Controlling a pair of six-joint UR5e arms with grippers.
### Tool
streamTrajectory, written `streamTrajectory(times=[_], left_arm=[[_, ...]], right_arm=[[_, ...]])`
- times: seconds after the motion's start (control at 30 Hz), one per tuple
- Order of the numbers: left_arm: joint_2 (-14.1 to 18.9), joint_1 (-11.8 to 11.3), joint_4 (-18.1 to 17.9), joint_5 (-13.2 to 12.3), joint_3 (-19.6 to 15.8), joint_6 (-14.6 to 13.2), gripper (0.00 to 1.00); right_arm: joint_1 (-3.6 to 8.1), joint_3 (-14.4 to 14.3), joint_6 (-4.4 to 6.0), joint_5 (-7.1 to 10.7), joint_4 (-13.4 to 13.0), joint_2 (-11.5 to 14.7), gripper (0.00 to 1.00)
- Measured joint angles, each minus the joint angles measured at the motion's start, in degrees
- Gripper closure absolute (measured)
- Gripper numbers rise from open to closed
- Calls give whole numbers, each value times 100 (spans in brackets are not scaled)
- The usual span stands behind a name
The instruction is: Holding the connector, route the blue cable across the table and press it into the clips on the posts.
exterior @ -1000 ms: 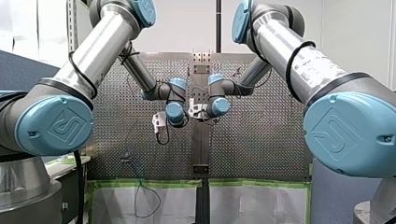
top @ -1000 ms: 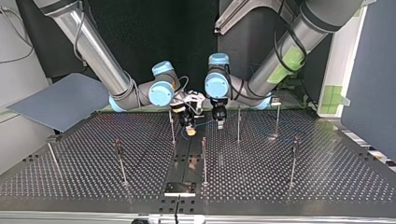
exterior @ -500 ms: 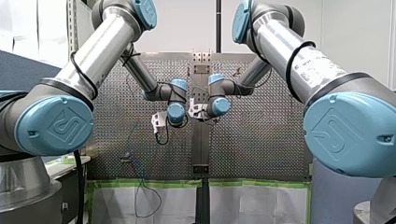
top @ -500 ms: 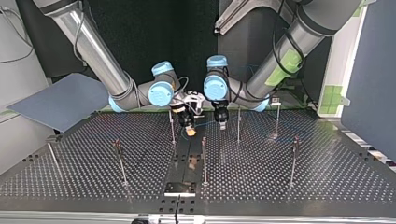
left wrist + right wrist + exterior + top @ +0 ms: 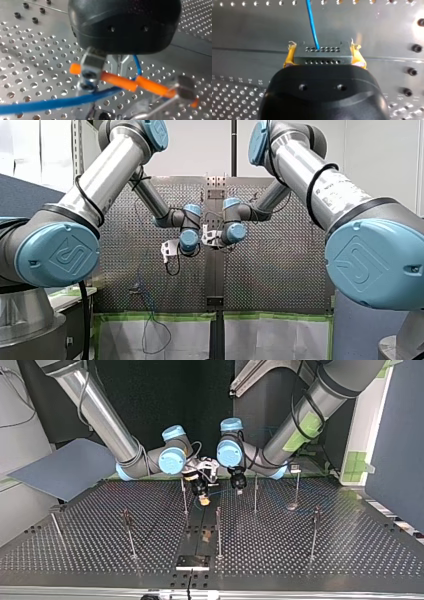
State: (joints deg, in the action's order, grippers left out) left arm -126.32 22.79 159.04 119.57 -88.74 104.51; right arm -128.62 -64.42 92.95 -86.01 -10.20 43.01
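My left gripper (image 5: 239, 491) has shifted slightly, its grip unclear; my right gripper (image 5: 323, 55) clamps the connector (image 5: 322, 59).

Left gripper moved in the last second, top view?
Yes, slightly: my left gripper has edged toward the view's right, closing on the post beside it.

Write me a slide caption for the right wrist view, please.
My right gripper clamps the grey connector; its blue cable runs ahead over the perforated table.

Grey panel (image 5: 65, 467), apparently tilted, top view's left.
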Motion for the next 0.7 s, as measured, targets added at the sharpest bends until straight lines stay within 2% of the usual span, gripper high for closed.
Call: streamTrajectory(times=[0.3,0.5,0.7], left_arm=[[262,40,362,197,-84,169,100],[553,50,241,198,-324,265,100],[855,129,165,158,-483,265,100]], right_arm=[[19,-4,69,-102,146,345,100],[4,-75,192,-190,320,553,100],[-44,-208,202,-221,451,744,100]])
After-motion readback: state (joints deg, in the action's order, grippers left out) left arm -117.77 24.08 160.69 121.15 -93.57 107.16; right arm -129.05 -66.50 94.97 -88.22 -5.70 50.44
